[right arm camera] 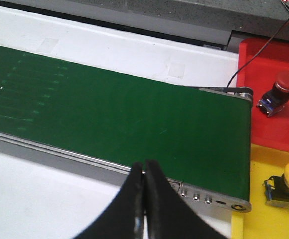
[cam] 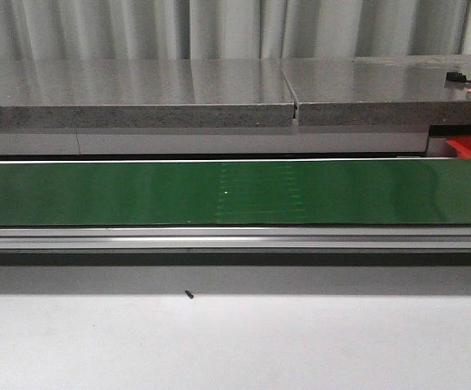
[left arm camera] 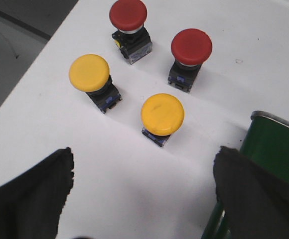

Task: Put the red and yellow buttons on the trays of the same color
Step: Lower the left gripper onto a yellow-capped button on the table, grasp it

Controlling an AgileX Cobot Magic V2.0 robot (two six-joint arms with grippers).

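In the left wrist view two red buttons [left arm camera: 128,15] [left arm camera: 191,46] and two yellow buttons [left arm camera: 88,72] [left arm camera: 162,114] stand on the white table. My left gripper [left arm camera: 143,169] is open and empty, still well above and short of the nearer yellow button. In the right wrist view my right gripper [right arm camera: 144,172] is shut and empty over the conveyor's near rail. A red tray [right arm camera: 271,74] holds a red button [right arm camera: 279,89]. A yellow tray [right arm camera: 264,224] holds a yellow button [right arm camera: 286,186]. Neither gripper shows in the front view.
A green conveyor belt [cam: 138,193] runs across the front view, with a grey stone ledge [cam: 138,93] behind it. The belt's end [left arm camera: 279,149] is beside my left gripper. A wire [right arm camera: 254,57] crosses the red tray. A small black speck [cam: 188,294] lies on the white table.
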